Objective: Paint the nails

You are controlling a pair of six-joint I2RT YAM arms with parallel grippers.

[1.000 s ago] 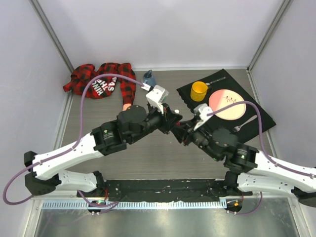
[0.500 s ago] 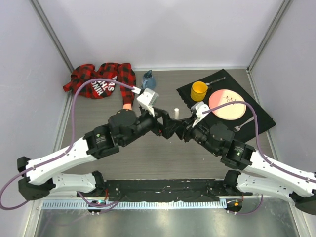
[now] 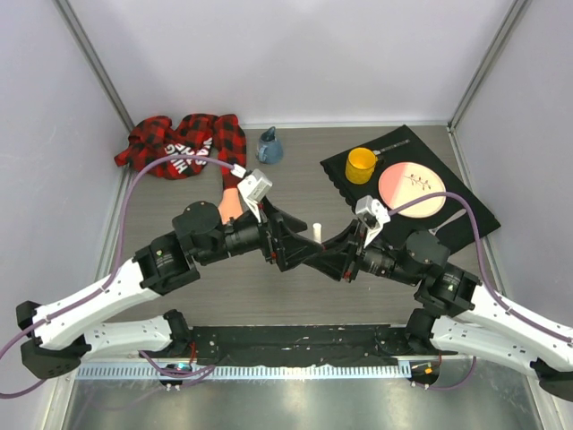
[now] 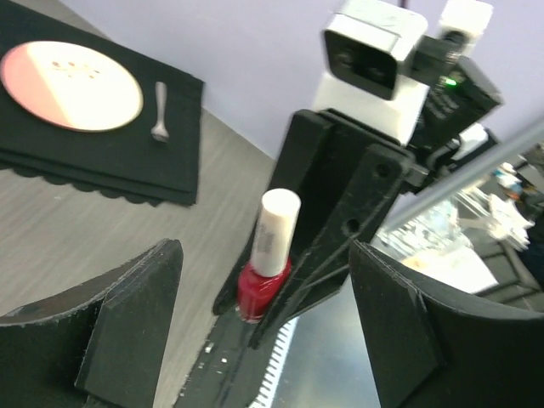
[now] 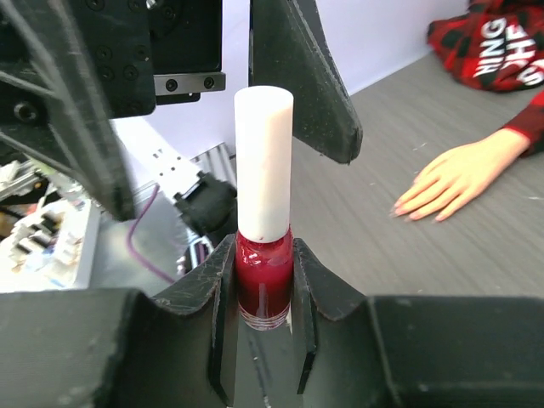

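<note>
Right end effector is clenched on the polish bottle. I've just brought the left end effector, released, up around its cap. Unscrewing's probably next.

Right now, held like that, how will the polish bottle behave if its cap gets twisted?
The polish bottle looks like smooth rigid glass, so it may spin or slip in the right pincer clamped on its round body. The tall white cap gives leverage, so a sideways pull could tilt it.
</note>
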